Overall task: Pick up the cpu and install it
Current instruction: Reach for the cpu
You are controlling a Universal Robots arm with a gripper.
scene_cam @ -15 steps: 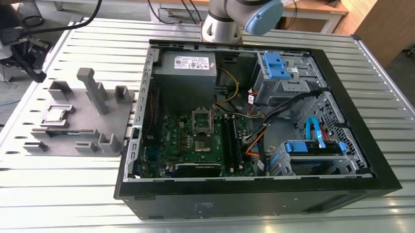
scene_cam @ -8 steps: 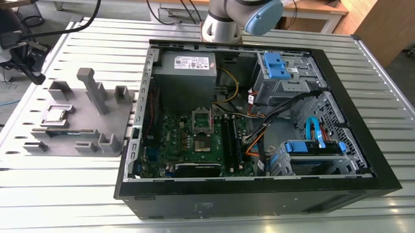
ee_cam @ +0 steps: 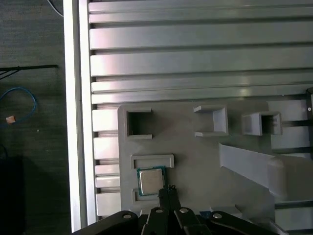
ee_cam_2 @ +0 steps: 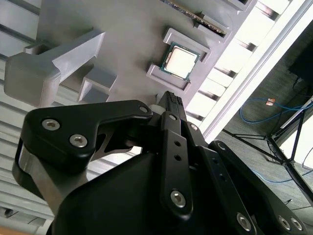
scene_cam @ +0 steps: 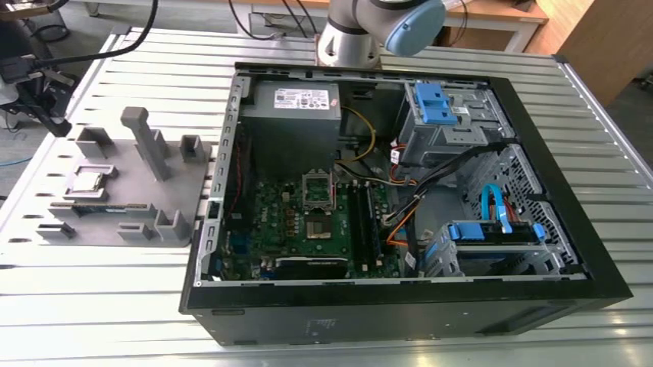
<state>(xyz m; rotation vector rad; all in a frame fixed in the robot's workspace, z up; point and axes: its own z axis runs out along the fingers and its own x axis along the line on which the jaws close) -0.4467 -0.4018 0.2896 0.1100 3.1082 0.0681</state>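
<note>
Cpu (ee_cam: 150,180) lies in a recess of the grey holder (ee_cam: 195,161), the pincer (ee_cam: 169,190) pressed together, empty, near it.

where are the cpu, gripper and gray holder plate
cpu (ee_cam: 150,181), first wrist view, middle of its silver top
gripper (ee_cam: 168,190), first wrist view, midway between its fingertips
gray holder plate (ee_cam: 195,166), first wrist view, bare flat surface

slatted metal table (scene_cam: 92,306) — grey fixture plate (scene_cam: 128,191) beside open computer case (scene_cam: 357,313)

Both wrist views close above the cpu (ee_cam: 150,180) (ee_cam_2: 180,61)
</note>
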